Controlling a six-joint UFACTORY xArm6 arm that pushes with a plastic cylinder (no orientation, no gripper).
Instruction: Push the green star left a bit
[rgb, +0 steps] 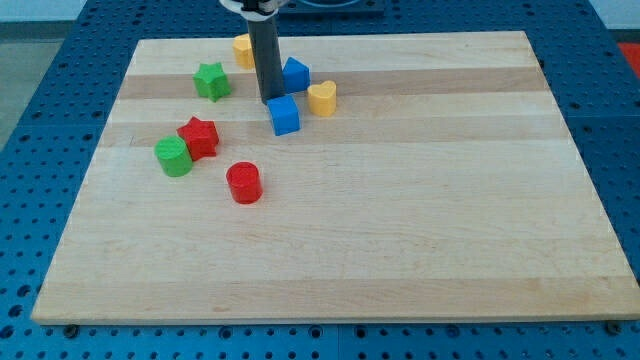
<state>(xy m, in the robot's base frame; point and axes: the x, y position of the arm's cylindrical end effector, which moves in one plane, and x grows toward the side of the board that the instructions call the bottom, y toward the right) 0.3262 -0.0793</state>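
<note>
The green star (211, 81) is sitting near the board's (400, 250) top-left part, flat on the wood, its points clear and nothing touching it. It is lying to the view's left of my tip (271, 100) and slightly above it, with a bare strip of wood between them.

Nothing is standing in that strip. A yellow block (242, 49), partly hidden behind the rod, is lying above the tip and just to its left, up and right of the star. Right against the tip on its lower right a blue cube (285, 115) is resting, touching or nearly so. Another blue block (296, 73) is sitting just right of the rod, above the tip, and a yellow heart (322, 98) is lying further right, beside both blue ones.

Below and left of the tip a red star (199, 136) is touching a green cylinder (174, 157) on its lower left. A red cylinder (244, 183) is standing alone further down.

There are no containers. The arm is carrying no jaws, only the straight dark rod, holding nothing.
</note>
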